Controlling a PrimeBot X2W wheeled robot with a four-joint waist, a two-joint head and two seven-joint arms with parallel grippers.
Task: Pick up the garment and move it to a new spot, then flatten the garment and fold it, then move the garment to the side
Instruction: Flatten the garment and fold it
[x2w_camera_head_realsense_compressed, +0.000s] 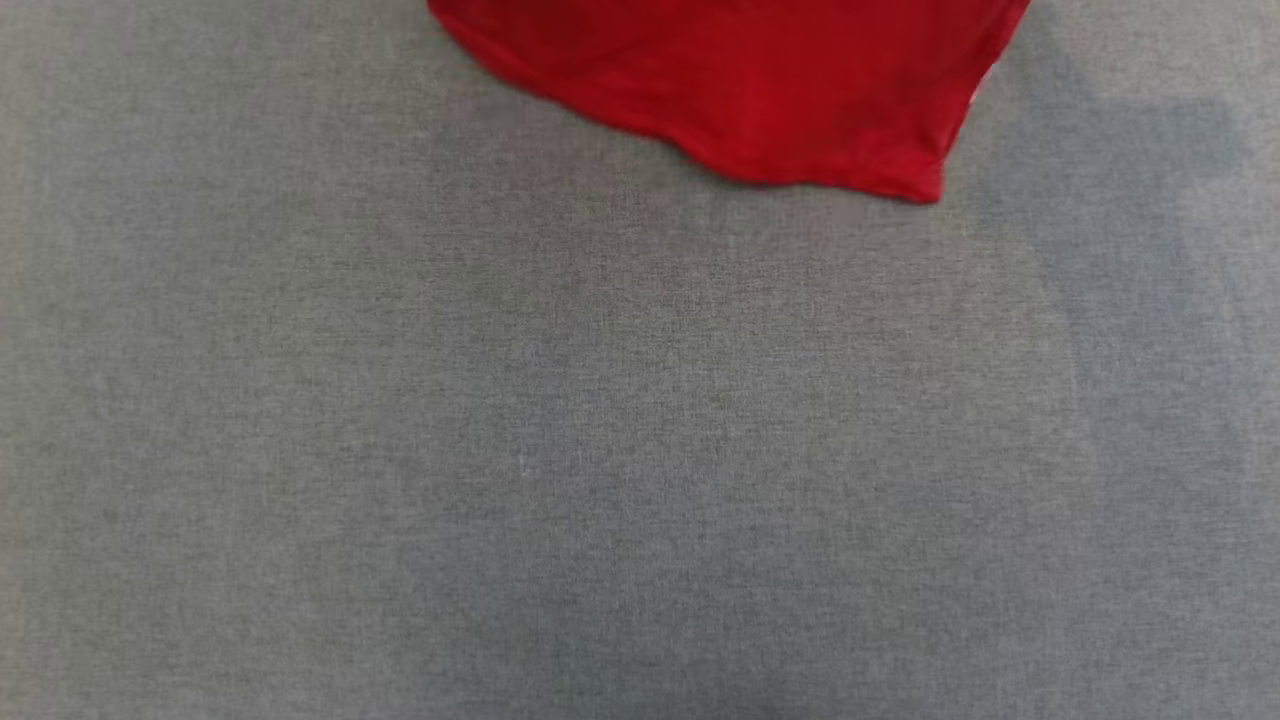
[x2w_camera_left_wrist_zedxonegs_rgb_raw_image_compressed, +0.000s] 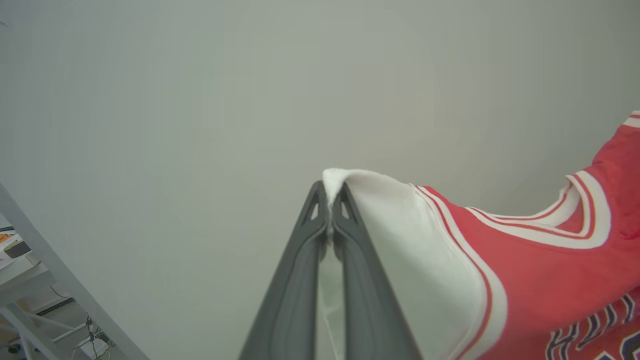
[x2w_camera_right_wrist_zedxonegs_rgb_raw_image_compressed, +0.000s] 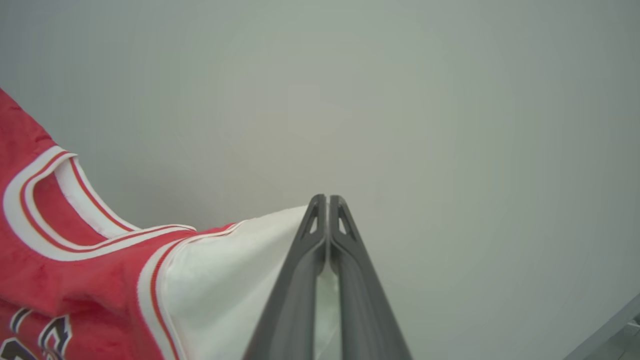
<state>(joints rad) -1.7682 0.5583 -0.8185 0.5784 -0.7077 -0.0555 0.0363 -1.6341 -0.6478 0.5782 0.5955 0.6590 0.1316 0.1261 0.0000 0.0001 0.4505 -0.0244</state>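
Observation:
The garment (x2w_camera_head_realsense_compressed: 750, 90) is a red jersey T-shirt; its plain red lower hem hangs into the top of the head view, above the grey table (x2w_camera_head_realsense_compressed: 600, 450). In the left wrist view my left gripper (x2w_camera_left_wrist_zedxonegs_rgb_raw_image_compressed: 330, 192) is shut on the white sleeve of the garment (x2w_camera_left_wrist_zedxonegs_rgb_raw_image_compressed: 525, 280), whose red body, striped trim and dark lettering stretch off to the right. My right gripper (x2w_camera_right_wrist_zedxonegs_rgb_raw_image_compressed: 326, 200) is shut on the other white sleeve, with the garment (x2w_camera_right_wrist_zedxonegs_rgb_raw_image_compressed: 75, 280) spreading to the left. Both grippers point up toward a pale wall, the shirt held stretched between them.
The grey fabric-covered table spreads wide below the hanging hem. A pale wall (x2w_camera_left_wrist_zedxonegs_rgb_raw_image_compressed: 250, 100) lies beyond the fingers. A white frame with shelves and cables (x2w_camera_left_wrist_zedxonegs_rgb_raw_image_compressed: 45, 300) shows at the lower left of the left wrist view.

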